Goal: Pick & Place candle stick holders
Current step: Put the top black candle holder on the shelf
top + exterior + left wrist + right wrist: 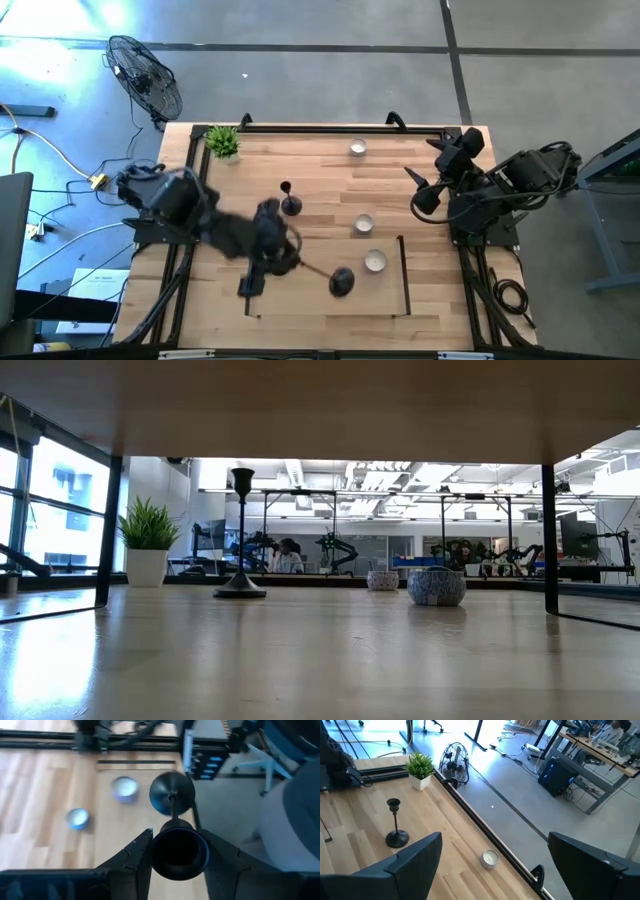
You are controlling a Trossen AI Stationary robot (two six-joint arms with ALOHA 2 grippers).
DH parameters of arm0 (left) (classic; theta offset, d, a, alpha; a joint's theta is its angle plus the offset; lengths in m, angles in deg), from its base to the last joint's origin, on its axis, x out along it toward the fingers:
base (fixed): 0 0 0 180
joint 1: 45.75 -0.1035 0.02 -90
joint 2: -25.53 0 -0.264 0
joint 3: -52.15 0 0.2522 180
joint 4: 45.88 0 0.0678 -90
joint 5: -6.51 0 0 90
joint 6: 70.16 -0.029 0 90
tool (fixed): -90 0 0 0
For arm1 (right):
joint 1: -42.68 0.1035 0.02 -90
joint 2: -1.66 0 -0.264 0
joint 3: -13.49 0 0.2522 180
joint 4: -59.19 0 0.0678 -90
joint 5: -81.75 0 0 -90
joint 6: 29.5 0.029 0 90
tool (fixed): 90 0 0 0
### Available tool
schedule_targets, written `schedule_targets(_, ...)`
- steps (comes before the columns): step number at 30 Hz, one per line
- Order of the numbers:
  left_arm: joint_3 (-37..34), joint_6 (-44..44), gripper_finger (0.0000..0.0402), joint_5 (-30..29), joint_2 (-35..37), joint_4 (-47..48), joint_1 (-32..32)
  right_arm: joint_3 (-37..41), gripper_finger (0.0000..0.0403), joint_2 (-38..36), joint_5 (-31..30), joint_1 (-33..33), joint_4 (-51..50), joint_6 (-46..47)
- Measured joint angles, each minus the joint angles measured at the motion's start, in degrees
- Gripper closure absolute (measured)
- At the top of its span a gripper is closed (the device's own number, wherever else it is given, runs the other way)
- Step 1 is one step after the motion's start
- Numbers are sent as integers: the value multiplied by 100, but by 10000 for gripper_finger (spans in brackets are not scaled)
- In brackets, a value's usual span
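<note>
Wooden table [320,300], left pincer [172,851] around candlestick holder [172,797]

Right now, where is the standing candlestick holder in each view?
High view: standing candlestick holder, slightly left of the picture's centre.
Low view: holder left of centre, right of the potted plant.
Left wrist view: not in it.
Right wrist view: holder upright near the plant.
Shared landmark: the potted plant.

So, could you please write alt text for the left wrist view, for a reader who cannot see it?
The left gripper is shut on a black candle stick holder held lengthwise, cup end between the fingers and round base pointing away, above the wooden table. Two small round candle pots sit on the table beyond it.
</note>
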Motion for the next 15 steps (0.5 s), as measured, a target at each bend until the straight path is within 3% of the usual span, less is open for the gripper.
schedule_targets(4,-4,334,269,-109,-164,130,371,0,45,1,-16,0,2,-31)
schedule_targets(11,-4,1847,269,-686,-178,978,805,0,45,2,-1,0,0,-31)
schedule_targets(15,-2,2478,269,-576,-178,1233,984,0,45,2,-1,0,0,-33)
